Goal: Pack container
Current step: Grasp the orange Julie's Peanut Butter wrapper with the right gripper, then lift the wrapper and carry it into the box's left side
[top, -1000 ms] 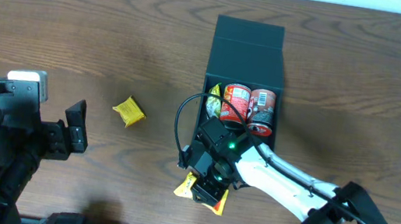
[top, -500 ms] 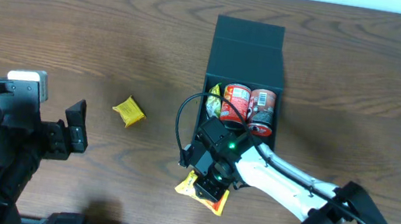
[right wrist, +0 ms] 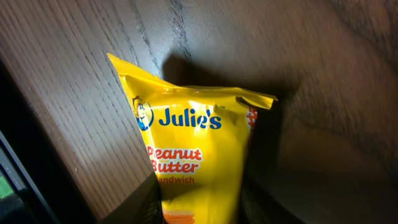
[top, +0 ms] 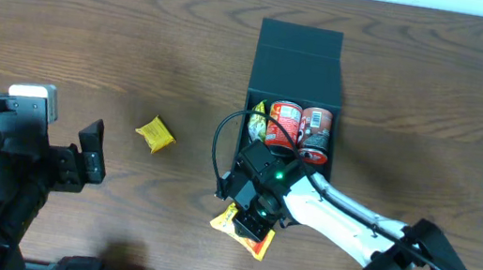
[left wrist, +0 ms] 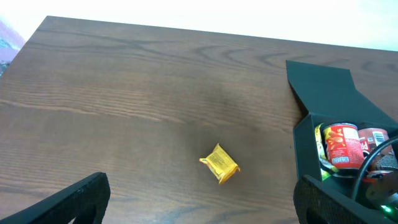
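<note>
We counted two cans (top: 284,125) in one container (top: 297,62), one loose packet (top: 154,134) centre-left, one Julie's packet (right wrist: 193,155) pinched by the right gripper (right wrist: 200,202); left gripper (left wrist: 199,200) gaped.

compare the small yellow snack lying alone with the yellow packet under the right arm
The small snack is compact and squarish; the packet is a larger flat pouch. The small snack lies alone, left of the box; the packet lies just in front of it. Nothing touches the small snack; the right tool straddles the packet. Both are yellow and outside the box.
</note>
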You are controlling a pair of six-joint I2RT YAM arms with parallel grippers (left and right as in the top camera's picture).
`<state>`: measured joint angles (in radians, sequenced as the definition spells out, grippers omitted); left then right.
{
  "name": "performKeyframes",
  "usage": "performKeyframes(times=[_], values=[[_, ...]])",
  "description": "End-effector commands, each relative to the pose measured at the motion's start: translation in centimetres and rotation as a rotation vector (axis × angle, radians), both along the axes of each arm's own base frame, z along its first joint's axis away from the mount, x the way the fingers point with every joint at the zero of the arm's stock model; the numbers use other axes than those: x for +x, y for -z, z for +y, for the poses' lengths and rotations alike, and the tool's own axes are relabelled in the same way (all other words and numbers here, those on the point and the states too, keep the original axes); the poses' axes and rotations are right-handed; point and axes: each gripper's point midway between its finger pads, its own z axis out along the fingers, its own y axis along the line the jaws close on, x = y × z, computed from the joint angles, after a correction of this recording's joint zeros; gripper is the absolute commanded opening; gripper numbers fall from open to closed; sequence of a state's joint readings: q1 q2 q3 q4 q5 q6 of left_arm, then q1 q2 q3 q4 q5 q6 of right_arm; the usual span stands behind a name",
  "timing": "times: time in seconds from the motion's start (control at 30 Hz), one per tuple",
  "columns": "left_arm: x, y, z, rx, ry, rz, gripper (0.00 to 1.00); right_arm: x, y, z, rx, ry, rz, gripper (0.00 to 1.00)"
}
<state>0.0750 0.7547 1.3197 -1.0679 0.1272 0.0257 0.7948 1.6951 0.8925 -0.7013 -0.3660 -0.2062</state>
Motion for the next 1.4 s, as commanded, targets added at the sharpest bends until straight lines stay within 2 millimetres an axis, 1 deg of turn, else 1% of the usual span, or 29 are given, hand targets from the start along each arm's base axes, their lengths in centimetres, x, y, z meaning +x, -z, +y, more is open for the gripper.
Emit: performKeyframes(times=[0.0, 0.43, 0.5, 0.63, 0.87, 1.0, 1.07, 1.37], values=[[0.1, -0.1, 0.2, -0.002, -0.013, -0.002, 0.95, -0.1, 0.4, -0.3, -0.014, 0.022, 0.015, 0.36], [0.2, -0.2, 0.2, -0.002, -0.013, -0.005, 0.95, 0.4, -0.1, 0.2, -0.004, 0.042, 0.008, 0.31], [0.2, -0.2, 0.2, -0.002, -0.013, -0.005, 0.95, 0.4, -0.1, 0.2, -0.005, 0.046, 0.010, 0.32], [0.2, -0.2, 0.2, -0.002, -0.013, -0.005, 0.95, 0.5, -0.3, 0.4, -0.004, 0.046, 0.010, 0.31], [0.2, -0.2, 0.2, -0.002, -0.013, -0.005, 0.95, 1.6, -2.0, 1.6, 0.022, 0.046, -0.010, 0.28], [0.2, -0.2, 0.2, -0.002, -0.013, -0.005, 0.95, 2.2, -2.9, 2.2, 0.036, 0.046, -0.023, 0.30], [0.2, -0.2, 0.2, -0.001, -0.013, -0.005, 0.96, 2.5, -3.3, 2.5, 0.042, 0.045, -0.028, 0.28], [0.1, -0.1, 0.2, -0.001, -0.013, -0.005, 0.95, 3.9, -5.4, 4.3, 0.099, 0.077, -0.051, 0.27]])
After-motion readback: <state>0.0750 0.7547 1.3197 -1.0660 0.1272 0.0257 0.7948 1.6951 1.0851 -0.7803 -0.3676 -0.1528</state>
